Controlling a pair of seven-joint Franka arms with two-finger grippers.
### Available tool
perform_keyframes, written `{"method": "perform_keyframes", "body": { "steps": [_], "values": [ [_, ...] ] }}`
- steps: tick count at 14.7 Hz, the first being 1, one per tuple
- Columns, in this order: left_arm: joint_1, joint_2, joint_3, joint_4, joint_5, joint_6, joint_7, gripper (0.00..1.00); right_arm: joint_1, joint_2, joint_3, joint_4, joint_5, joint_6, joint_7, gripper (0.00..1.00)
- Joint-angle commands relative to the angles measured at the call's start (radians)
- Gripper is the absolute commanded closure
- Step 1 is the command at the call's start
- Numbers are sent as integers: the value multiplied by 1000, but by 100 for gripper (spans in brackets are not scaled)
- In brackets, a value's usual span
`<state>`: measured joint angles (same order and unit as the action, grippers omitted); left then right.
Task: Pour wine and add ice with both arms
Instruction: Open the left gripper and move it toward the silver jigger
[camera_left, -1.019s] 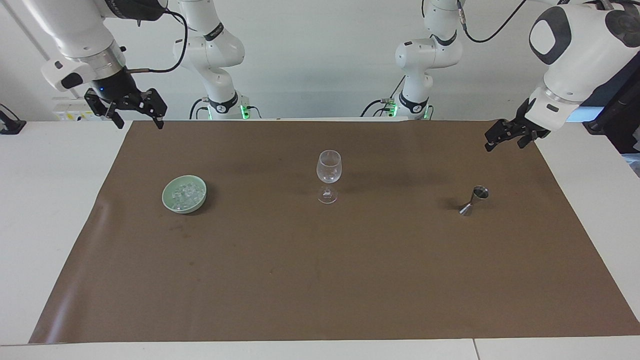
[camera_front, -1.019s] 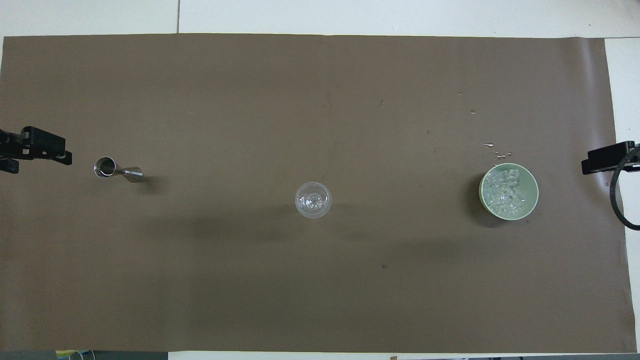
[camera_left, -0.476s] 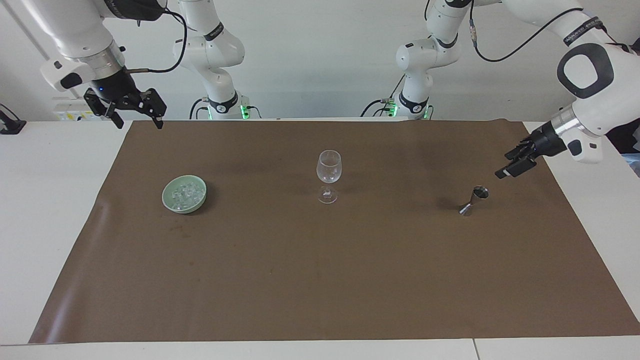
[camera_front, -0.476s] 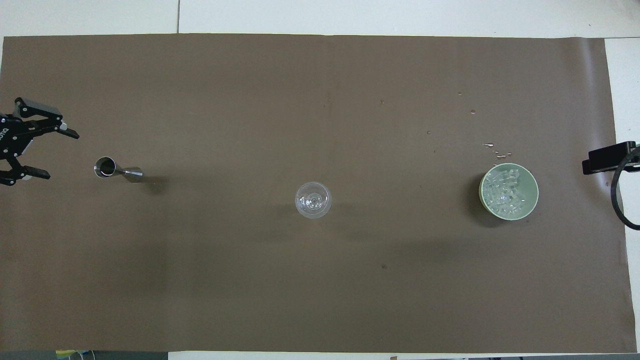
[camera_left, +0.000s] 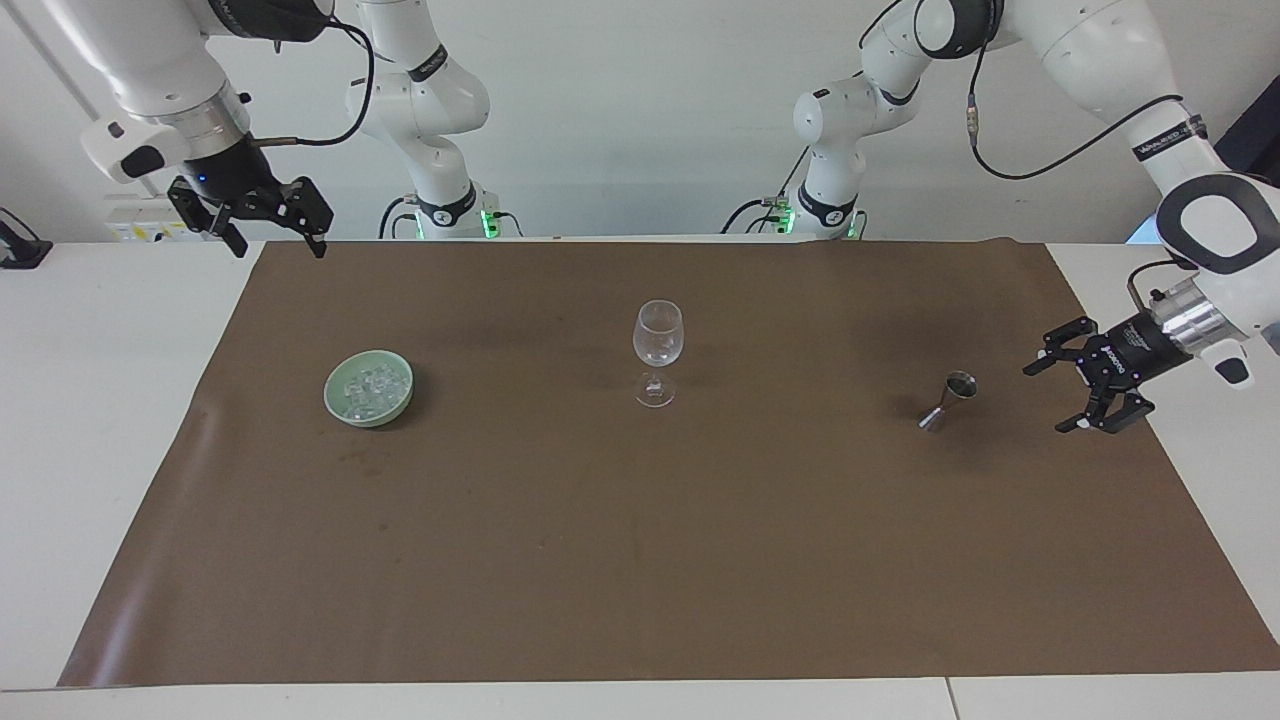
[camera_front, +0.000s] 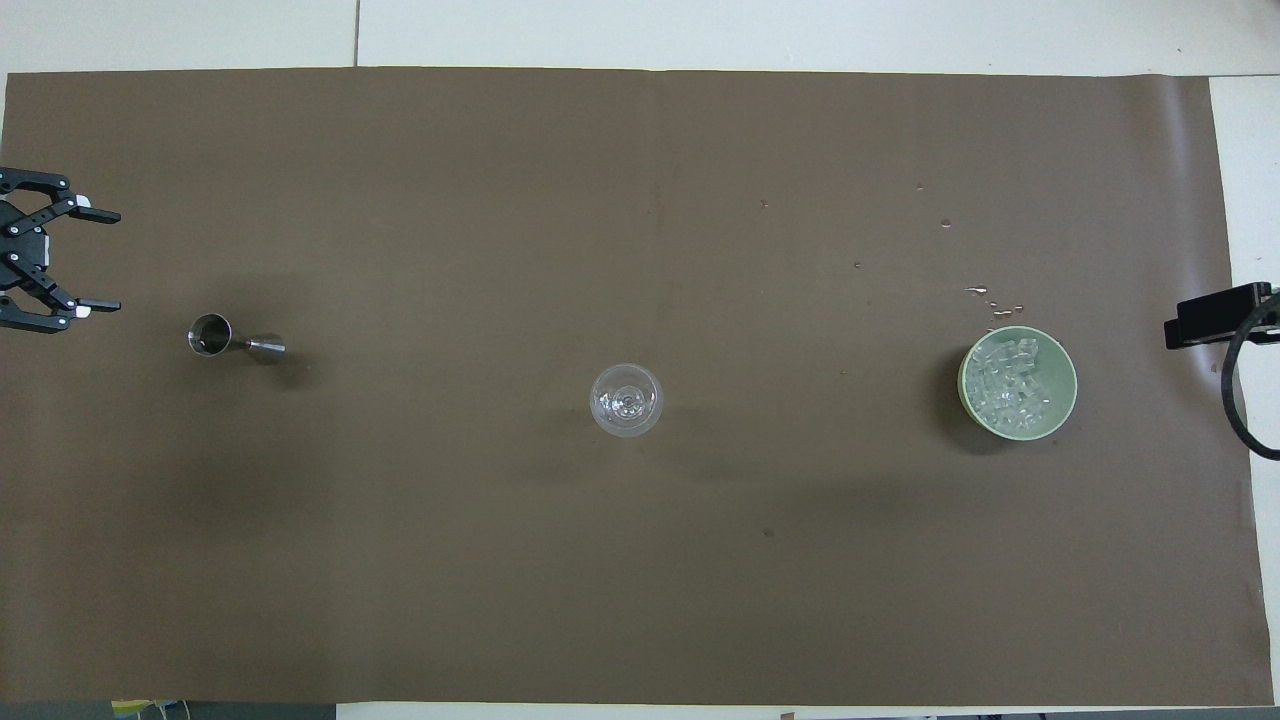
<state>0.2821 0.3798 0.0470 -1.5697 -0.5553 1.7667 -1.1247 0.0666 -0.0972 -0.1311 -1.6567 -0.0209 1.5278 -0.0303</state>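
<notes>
Two arms: the left gripper (camera_left: 1062, 397) hovers with fingers spread beside the upright jigger (camera_left: 948, 399); the right gripper (camera_left: 276, 233), released, waits. Ice (camera_left: 368, 387) is heaped in the green bowl (camera_left: 345, 410), toward the right arm's end.

A brown mat (camera_left: 640, 560) is spread over the white table (camera_left: 100, 400). A few water drops (camera_front: 995, 298) are seen on it.
</notes>
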Motion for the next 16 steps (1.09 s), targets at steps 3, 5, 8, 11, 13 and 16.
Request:
{"method": "perform_keyframes", "body": {
  "steps": [3,5,8,11,13,16],
  "values": [
    [38,97,11,63,-61,39,-49,0,-11,-7,5,-6,13,-14,6,0],
    [46,85,10,1,-72,40,-43,0,-11,-9,5,-6,13,-14,6,0],
    [46,57,4,-56,-72,20,-33,0,-11,-9,5,-6,13,-14,6,0],
    [48,22,2,-140,-74,22,29,0,-11,-9,5,-6,13,-14,6,0],
    [49,16,4,-156,-86,23,40,0,-11,-9,5,-6,13,-14,6,0],
    [71,14,5,-159,-87,34,52,0,-11,-9,5,-6,13,-14,6,0]
  ]
}}
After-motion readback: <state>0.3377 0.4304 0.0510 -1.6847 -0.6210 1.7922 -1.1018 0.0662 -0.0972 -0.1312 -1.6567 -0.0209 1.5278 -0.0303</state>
